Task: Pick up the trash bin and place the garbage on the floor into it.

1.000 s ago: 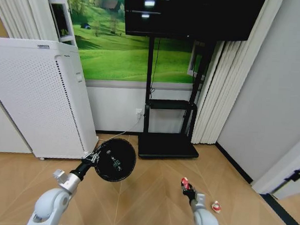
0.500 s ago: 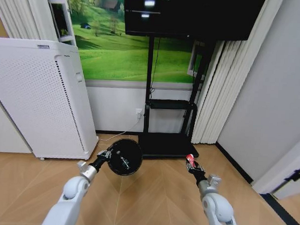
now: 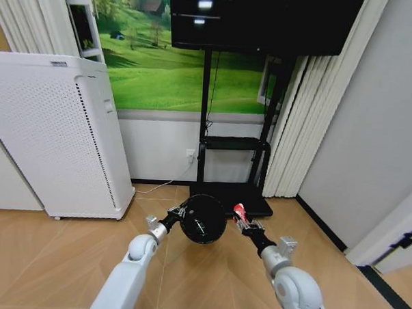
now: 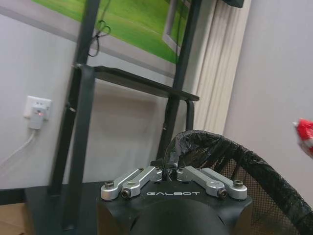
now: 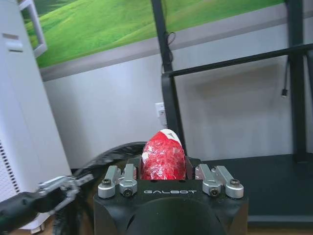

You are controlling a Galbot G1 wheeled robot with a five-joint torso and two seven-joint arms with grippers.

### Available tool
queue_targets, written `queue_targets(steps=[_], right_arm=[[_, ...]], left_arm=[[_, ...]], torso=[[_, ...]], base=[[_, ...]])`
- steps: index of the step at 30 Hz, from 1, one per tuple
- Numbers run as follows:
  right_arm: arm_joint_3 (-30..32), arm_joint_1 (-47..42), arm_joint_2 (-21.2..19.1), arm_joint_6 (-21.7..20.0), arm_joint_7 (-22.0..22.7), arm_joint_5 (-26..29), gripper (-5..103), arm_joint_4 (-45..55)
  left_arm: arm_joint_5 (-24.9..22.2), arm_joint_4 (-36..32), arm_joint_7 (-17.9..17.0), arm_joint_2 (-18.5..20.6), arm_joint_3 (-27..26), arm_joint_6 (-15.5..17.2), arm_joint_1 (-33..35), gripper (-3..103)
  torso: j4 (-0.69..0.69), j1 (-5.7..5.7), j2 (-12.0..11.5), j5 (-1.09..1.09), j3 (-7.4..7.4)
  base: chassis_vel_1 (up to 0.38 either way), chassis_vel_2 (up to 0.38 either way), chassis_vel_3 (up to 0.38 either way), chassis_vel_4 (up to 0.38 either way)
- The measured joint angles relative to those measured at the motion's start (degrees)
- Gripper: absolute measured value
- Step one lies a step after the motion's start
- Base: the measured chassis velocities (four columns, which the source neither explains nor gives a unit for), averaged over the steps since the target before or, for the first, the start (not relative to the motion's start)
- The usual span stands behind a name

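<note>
**Bin and red piece brought together in front of you**

Arms first: over the last second you have swung both inward, from spread wide over the wooden floor [image 3: 44, 257] to nearly meeting ahead of the black stand [image 3: 231, 197]. The left tool [image 3: 178, 213] was at your left beside the white cabinet [image 3: 56, 134] and is now in the middle, clamped on the rim of the trash bin [image 3: 204, 219], which hangs in the air with its mouth turned toward you. The right tool [image 3: 243, 220] has come up from the floor at your right and is closed around the small red piece [image 3: 239, 210], just beside the bin's rim and not yet over it. From the left wrist that piece shows red past the rim. Judging by this, you are at the drop: carry the piece over the opening before releasing, or it falls back to the floor.
</note>
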Motion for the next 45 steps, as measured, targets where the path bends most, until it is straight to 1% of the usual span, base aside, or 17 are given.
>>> queue_targets(steps=[3, 7, 8, 9, 10, 11, 13, 16, 17, 20, 21, 23, 28, 34, 40, 45], right_arm=[[-1.2, 0.6, -0.1, 0.1, -0.3, -0.8, 47, -0.8], [-3.0, 2.1, 0.1, 0.8, -2.0, -3.7, 47, -4.1], [-3.2, 2.3, 0.2, 0.9, -2.2, -4.3, 45, -4.8], [-3.3, 2.4, 0.3, 1.3, -2.5, -5.2, 50, -5.5], [-3.3, 2.4, 0.3, 1.3, -2.5, -5.2, 50, -5.5], [-3.3, 2.4, 0.3, 1.6, -2.8, -5.6, 55, -5.9], [-3.3, 2.4, 0.4, 1.7, -2.9, -5.9, 55, -6.1], [-3.2, 2.2, 0.6, 2.3, -3.2, -6.7, 72, -6.7], [-3.2, 2.2, 0.6, 2.3, -3.2, -6.7, 72, -6.7], [-2.8, 2.1, 0.6, 2.5, -3.2, -6.9, 88, -6.3], [-2.8, 2.1, 0.6, 2.5, -3.2, -6.9, 88, -6.3], [-2.0, 1.9, 0.5, 2.5, -2.2, -6.5, 97, -4.5], [-1.1, 1.7, 0.4, 2.5, -1.0, -6.2, 100, -3.1], [0.7, 0.8, 0.5, 3.2, 1.3, -7.5, 100, -1.7], [1.2, 0.7, 0.7, 3.2, 2.2, -7.7, 100, -0.8], [1.3, 1.3, 0.6, 3.4, 2.6, -8.9, 100, -3.0]], left_arm=[[0.1, 0.0, 0.0, -0.1, 0.8, 0.0, 0.0, 7], [0.4, -0.5, 0.0, -0.3, 1.6, 0.0, 0.3, 7], [0.4, -0.8, -0.1, -0.2, 1.6, 0.0, 0.5, 7], [0.4, -1.2, -0.1, -0.1, 1.7, 0.1, 0.8, 7], [0.4, -1.2, -0.1, -0.1, 1.7, 0.1, 0.8, 7], [0.4, -1.3, -0.1, 0.0, 1.6, 0.1, 0.9, 7], [0.4, -1.4, -0.1, 0.1, 1.6, 0.1, 1.0, 7], [0.4, -1.8, -0.1, 0.3, 1.5, 0.2, 1.4, 7], [0.4, -1.8, -0.1, 0.3, 1.5, 0.2, 1.4, 7], [0.5, -2.2, -0.1, 0.4, 1.3, 0.2, 1.6, 7], [0.5, -2.2, -0.1, 0.4, 1.3, 0.2, 1.6, 7], [0.6, -3.2, -0.3, 0.8, 0.8, 0.2, 2.2, 7], [0.9, -4.8, -0.4, 1.9, -0.6, 0.3, 3.3, 7], [1.3, -8.6, -0.4, 4.9, -4.9, 0.4, 6.8, 7], [1.3, -10.9, -0.2, 5.8, -7.3, 0.4, 9.3, 7], [1.2, -13.0, -0.2, 6.2, -8.7, 0.5, 11.0, 7]], torso=[[0.0, 0.0, 0.0, -0.02, 0.0], [0.0, 0.0, 0.0, -0.01, 0.0], [0.0, 0.0, 0.0, -0.01, 0.0], [0.01, 0.0, 0.0, -0.01, 0.0], [0.01, 0.0, 0.0, -0.01, 0.0], [0.01, 0.0, 0.0, -0.01, 0.0], [0.01, 0.0, 0.0, -0.01, 0.0], [0.01, 0.0, 0.0, -0.01, 0.0], [0.01, 0.0, 0.0, -0.01, 0.0], [0.0, 0.0, 0.0, -0.01, 0.0], [0.0, 0.0, 0.0, -0.01, 0.0], [0.0, -0.01, 0.0, -0.02, 0.0], [0.0, 0.0, 0.0, -0.02, 0.0], [0.01, 0.0, 0.0, -0.01, 0.0], [0.01, -0.01, 0.0, -0.02, 0.0], [0.01, -0.01, 0.0, -0.02, 0.0]], base=[[0.0, 0.0, 0.0, 0.0], [0.0, 0.0, 0.0, 0.0], [0.0, 0.0, 0.0, 0.0], [0.0, 0.0, 0.0, 0.0], [0.0, 0.0, 0.0, 0.0], [0.0, 0.0, 0.0, 0.0], [0.0, 0.0, 0.0, 0.0], [0.0, 0.0, 0.0, 0.0], [0.0, 0.0, 0.0, 0.0], [0.0, 0.0, 0.0, 0.0], [0.0, 0.0, 0.0, 0.0], [0.0, 0.0, 0.0, 0.0], [0.0, 0.0, 0.0, 0.0], [0.0, 0.0, 0.0, 0.0], [0.0, 0.0, 0.0, 0.0], [0.0, 0.0, 0.0, 0.0]])
